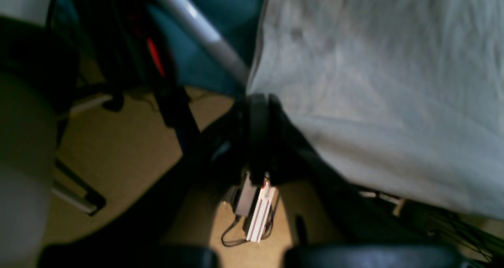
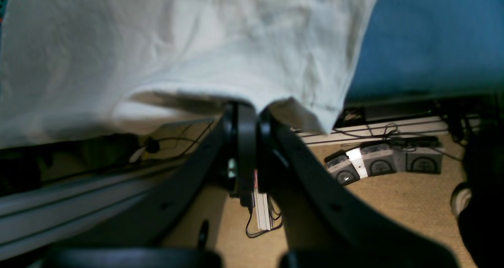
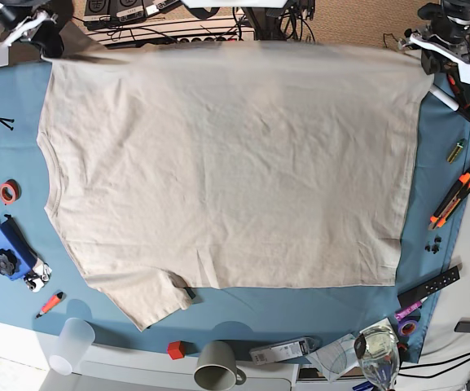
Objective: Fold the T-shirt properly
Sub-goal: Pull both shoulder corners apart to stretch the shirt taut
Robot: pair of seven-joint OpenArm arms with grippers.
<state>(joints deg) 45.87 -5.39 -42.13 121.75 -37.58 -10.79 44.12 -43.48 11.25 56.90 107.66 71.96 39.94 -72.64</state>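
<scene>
We see the T-shirt (image 3: 226, 163) spread wide over the teal table cloth (image 3: 300, 305), its far edge lifted at the table's far side where both arms reach it. Our left gripper (image 1: 258, 102) is pinched closed on one far corner of the shirt, the fabric running away from its tips to the right in its wrist view. Our right gripper (image 2: 252, 110) is likewise clamped on the other far corner, with the cloth hanging above the fingertips.

We can read no text, brand, number or sign in any view. The T-shirt (image 3: 226, 163) is plain (no print shows near either gripper).
</scene>
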